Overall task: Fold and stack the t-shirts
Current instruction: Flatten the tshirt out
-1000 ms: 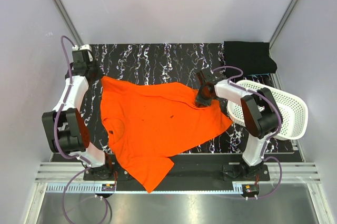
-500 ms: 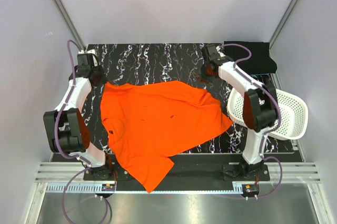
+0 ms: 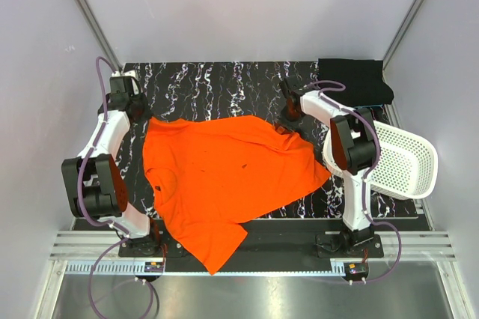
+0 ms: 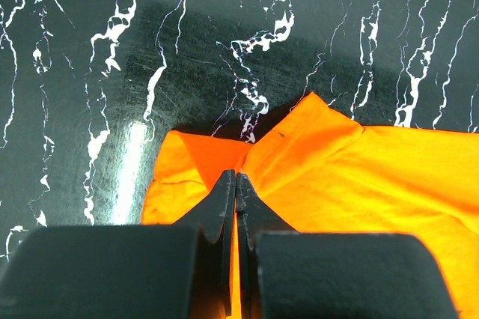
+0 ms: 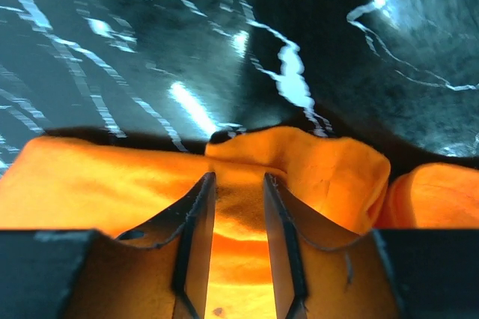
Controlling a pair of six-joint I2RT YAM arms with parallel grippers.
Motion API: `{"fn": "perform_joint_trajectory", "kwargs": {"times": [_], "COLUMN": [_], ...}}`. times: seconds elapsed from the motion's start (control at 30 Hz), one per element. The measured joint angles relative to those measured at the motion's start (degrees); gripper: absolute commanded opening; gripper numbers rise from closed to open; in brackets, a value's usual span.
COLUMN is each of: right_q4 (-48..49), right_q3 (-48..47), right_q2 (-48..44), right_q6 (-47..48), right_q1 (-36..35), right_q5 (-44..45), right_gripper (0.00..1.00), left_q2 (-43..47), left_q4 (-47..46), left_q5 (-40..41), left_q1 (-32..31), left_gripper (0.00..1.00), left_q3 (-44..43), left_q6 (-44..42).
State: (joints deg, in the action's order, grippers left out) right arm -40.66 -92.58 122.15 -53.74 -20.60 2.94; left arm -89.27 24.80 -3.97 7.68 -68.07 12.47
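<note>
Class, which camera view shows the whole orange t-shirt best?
Top external: the orange t-shirt lies spread out, with nearly its whole outline visible. The left wrist view shows only one corner; the right wrist view shows only a bunched edge, close up.

The tabletop (image 3: 217, 87) is black with white veins; an orange shirt (image 3: 224, 177) lies spread across its left and middle, one corner trailing past the near edge; a folded black shirt (image 3: 355, 81) sits far right; a white basket (image 3: 408, 162) overhangs the right edge.
</note>
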Motion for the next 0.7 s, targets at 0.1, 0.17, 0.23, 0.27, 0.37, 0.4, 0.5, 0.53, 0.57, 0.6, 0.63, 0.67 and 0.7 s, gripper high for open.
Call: {"fn": "perform_joint_trajectory", "kwargs": {"times": [0.1,0.17,0.23,0.27,0.37,0.4,0.5,0.53,0.57,0.6,0.63,0.67,0.7], "right_q4": [0.0,0.0,-0.3,-0.5,-0.8,-0.9,-1.0,-1.0,-1.0,-1.1,-1.0,-0.7,-0.5], "right_q3": [1.3,1.3,0.8,0.3,-1.1,-1.6,-2.8,-3.0,-3.1,-3.3,-3.4,-3.5,-3.5], "right_q2": [0.0,0.0,0.5,0.9,1.8,2.1,2.6,2.6,2.6,2.6,2.6,2.6,2.6], "right_q6": [-0.5,-0.6,-0.5,-0.4,-0.3,-0.2,0.2,0.4,0.7,0.9,1.1,1.2,1.2], "right_q1": [0.0,0.0,0.0,0.0,0.0,0.0,0.0,0.0,0.0,0.0,0.0,0.0,0.0], "right_q5": [-0.2,-0.1,-0.1,-0.1,0.1,0.4,1.9,2.8,3.9,4.9,6.2,7.8,9.3], "right_gripper": [0.39,0.37,0.28,0.25,0.08,0.0,0.0,0.0,0.0,0.0,0.0,0.0,0.0], "left_q2": [0.0,0.0,0.0,0.0,0.0,0.0,0.0,0.0,0.0,0.0,0.0,0.0,0.0], "left_q4": [0.0,0.0,0.0,0.0,0.0,0.0,0.0,0.0,0.0,0.0,0.0,0.0,0.0], "left_q5": [0.0,-0.2,-0.2,-0.2,-0.2,-0.2,-0.2,-0.2,-0.2,-0.1,0.0,0.1,0.3], "left_q1": [0.0,0.0,0.0,-0.1,-0.1,-0.1,-0.1,-0.1,-0.1,-0.1,-0.1,-0.1,-0.1], "left_gripper": [0.0,0.0,0.0,0.0,0.0,0.0,0.0,0.0,0.0,0.0,0.0,0.0,0.0], "left_q3": [0.0,0.0,0.0,0.0,0.0,0.0,0.0,0.0,0.0,0.0,0.0,0.0,0.0], "left_q6": [0.0,0.0,0.0,0.0,0.0,0.0,0.0,0.0,0.0,0.0,0.0,0.0,0.0]}}
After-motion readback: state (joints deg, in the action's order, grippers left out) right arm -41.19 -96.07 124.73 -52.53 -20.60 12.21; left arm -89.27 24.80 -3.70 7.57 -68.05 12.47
